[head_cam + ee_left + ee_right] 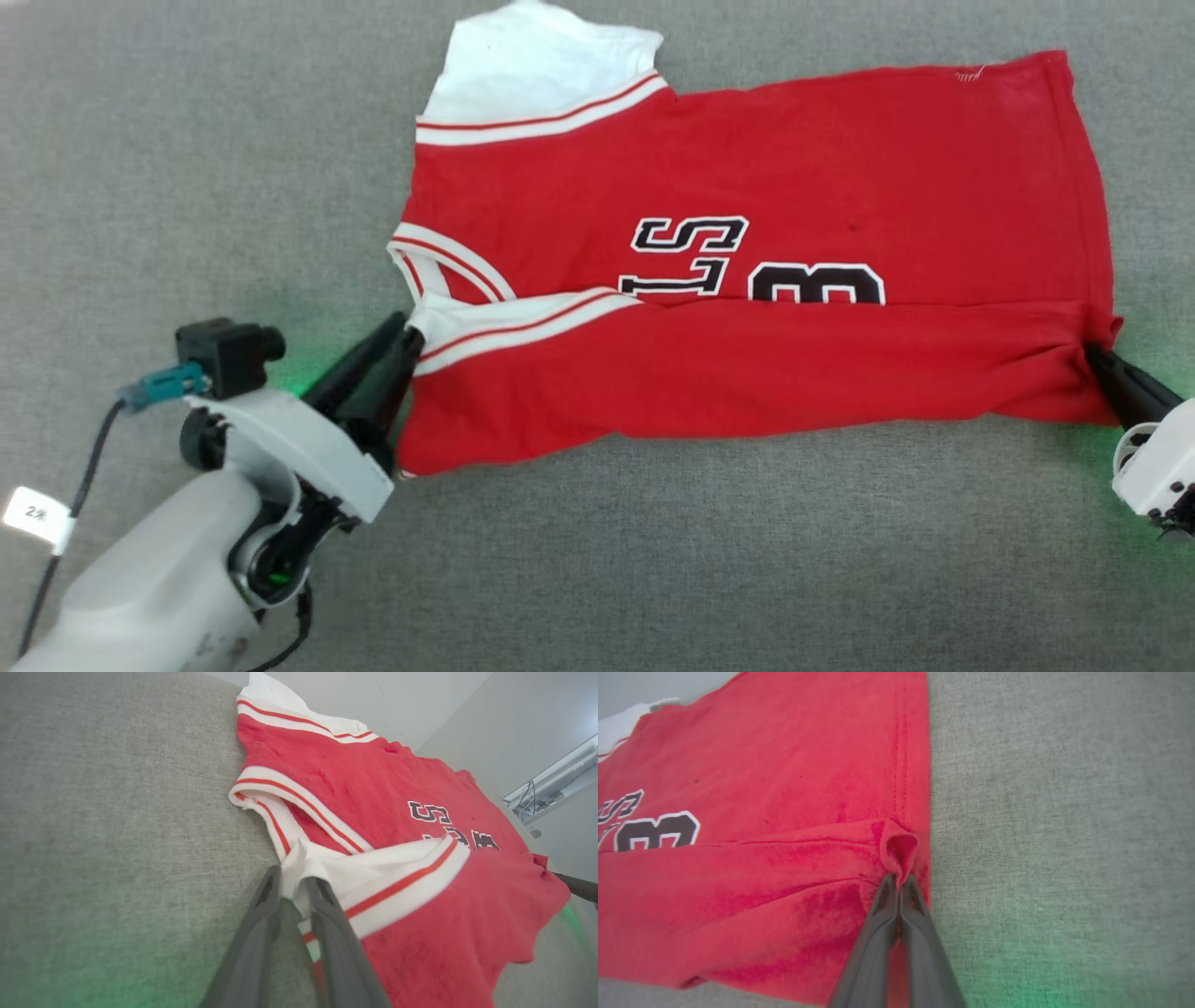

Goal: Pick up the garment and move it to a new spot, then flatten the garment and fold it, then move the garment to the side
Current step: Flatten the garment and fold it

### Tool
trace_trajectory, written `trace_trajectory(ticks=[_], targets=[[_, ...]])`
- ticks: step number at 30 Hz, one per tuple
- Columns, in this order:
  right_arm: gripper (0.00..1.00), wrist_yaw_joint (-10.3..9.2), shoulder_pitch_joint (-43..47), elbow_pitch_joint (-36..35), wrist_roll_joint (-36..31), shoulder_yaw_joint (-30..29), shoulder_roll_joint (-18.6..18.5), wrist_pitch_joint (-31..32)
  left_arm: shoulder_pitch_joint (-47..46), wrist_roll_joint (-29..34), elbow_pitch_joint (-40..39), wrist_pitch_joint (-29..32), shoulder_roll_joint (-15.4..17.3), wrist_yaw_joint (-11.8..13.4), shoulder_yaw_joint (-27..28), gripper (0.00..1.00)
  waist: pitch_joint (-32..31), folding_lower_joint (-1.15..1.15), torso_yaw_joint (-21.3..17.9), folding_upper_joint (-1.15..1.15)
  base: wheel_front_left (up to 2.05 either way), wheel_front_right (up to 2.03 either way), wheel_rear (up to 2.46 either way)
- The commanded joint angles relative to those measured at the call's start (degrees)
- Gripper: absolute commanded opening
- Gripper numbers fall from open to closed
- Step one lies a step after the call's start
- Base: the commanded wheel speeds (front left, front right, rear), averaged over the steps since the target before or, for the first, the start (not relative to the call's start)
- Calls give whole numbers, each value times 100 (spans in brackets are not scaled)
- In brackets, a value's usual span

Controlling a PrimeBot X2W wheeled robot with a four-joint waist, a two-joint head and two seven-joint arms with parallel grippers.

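The garment (747, 187), a red T-shirt with white sleeves and black lettering, lies on the grey cloth surface with its near half folded up over the print. My left gripper (403, 329) is at the shirt's left end, on the folded white sleeve. In the left wrist view its jaws (293, 877) stand slightly apart, with the sleeve's edge (327, 868) loose between the tips. My right gripper (1094, 353) is at the right end. In the right wrist view it (899, 877) is shut on a pinched fold of the red hem (899, 851).
Grey fabric surface (187, 140) runs all around the shirt, with open room in front and to the left. The right gripper's dark finger (579, 887) shows at the far edge of the left wrist view. A pale wall (420, 700) rises behind the table.
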Motion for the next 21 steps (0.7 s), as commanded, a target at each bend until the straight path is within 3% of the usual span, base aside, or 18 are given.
trace_trajectory(ticks=[1,2,3,10,14,21], targets=[[28,-6,129,133,-1,125,52,-6,85,-121,29,14,75,18,-64,100,-149,0,13,0,0,0,0],[59,-6,115,157,0,122,40,-63,59,-155,-50,43,136,17,-120,100,-216,0,13,0,0,0,0],[98,-6,104,189,-8,133,25,-102,20,-200,-121,73,230,17,-167,100,-286,0,9,0,0,0,0],[100,-6,35,406,-74,32,-55,-308,-361,-530,-589,635,976,15,-328,100,-788,0,18,0,0,0,0],[100,-6,68,401,-153,-63,-78,-435,-636,-655,-797,1365,1315,55,-428,100,-985,0,29,0,0,0,0],[100,-6,86,197,-145,-133,-8,-433,-901,-1301,-1683,3712,1608,876,-906,100,-1039,0,-7,0,0,0,0]])
